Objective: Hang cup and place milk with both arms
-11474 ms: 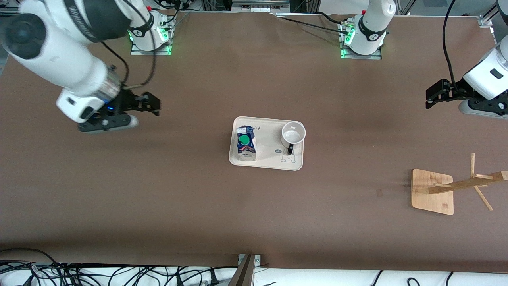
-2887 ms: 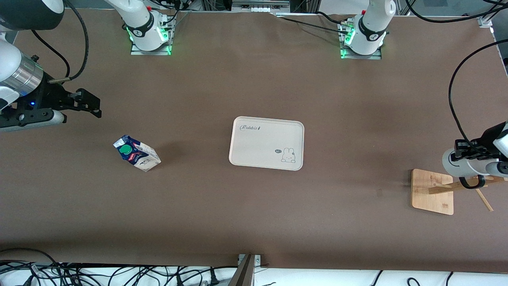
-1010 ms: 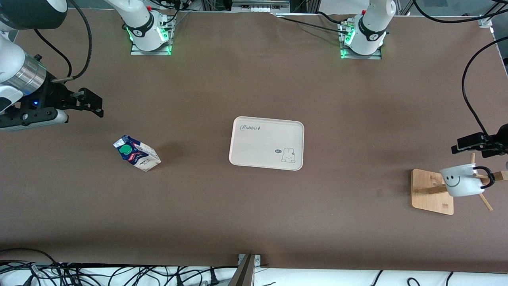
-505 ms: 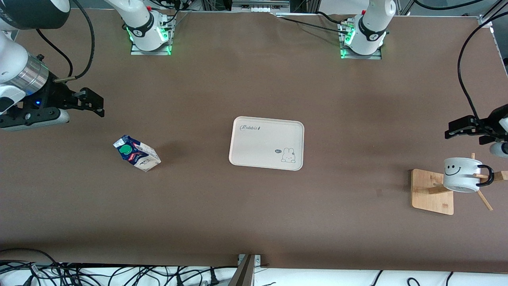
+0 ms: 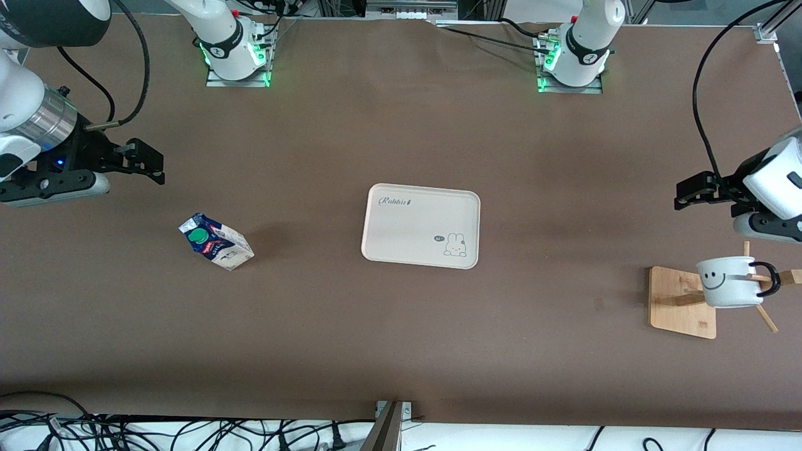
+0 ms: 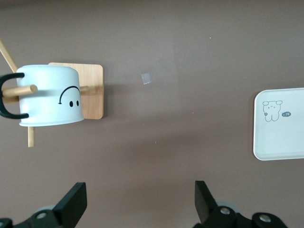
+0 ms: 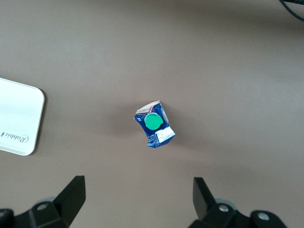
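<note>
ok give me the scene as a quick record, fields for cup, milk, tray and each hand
cup: hangs by its handle on a peg of the wooden rack
milk: stands on the table toward the right arm's end, off the tray
tray: mid-table, nothing on it
left hand: open, holds nothing, above the table near the rack
right hand: open, holds nothing, above the table near the milk

Bare tabletop around milk [image 5: 215,242] — tray [image 5: 420,225] apart
</note>
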{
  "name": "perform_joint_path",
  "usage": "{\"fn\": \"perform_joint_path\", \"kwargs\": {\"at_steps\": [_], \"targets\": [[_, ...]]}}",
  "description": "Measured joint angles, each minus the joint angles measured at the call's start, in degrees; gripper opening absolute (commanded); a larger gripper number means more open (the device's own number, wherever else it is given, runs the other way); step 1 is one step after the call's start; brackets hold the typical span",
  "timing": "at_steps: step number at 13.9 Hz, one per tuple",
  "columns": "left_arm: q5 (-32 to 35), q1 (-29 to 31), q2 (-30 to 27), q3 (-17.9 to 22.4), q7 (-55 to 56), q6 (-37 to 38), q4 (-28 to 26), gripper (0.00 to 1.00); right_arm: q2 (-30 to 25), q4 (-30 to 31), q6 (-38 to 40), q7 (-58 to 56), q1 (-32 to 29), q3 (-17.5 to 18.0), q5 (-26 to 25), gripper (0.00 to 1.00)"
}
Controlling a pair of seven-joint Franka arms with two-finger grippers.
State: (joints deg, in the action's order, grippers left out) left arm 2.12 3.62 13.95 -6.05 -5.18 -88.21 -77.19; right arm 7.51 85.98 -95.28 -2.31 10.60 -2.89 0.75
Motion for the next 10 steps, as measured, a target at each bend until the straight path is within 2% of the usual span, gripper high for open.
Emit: {"fn": "perform_joint_path", "kwargs": {"at_steps": [3, 5, 7, 10], "targets": [[-0.01, -4.71, -8.42, 5.18, 0.07, -7.76, -11.44, 1.00, 0.03, 0.01, 0.00, 0.00, 0.00, -0.05, -0.01, 1.00], [-0.01, -6.23, -13.58, 7.08, 0.06, -11.62, -18.06, 1.00, 0.03, 0.01, 0.00, 0.00, 0.01, -0.05, -0.01, 1.00], [-0.01, -6.83, -16.03, 7.55, 0.07, -12.15, -21.00, 1.00, 0.02, 0.01, 0.00, 0.00, 0.02, -0.05, -0.01, 1.00], [-0.01, -6.81, -16.04, 7.84, 0.07, -12.14, -22.04, 1.00, 0.02, 0.01, 0.00, 0.00, 0.02, -0.06, -0.01, 1.00]]}}
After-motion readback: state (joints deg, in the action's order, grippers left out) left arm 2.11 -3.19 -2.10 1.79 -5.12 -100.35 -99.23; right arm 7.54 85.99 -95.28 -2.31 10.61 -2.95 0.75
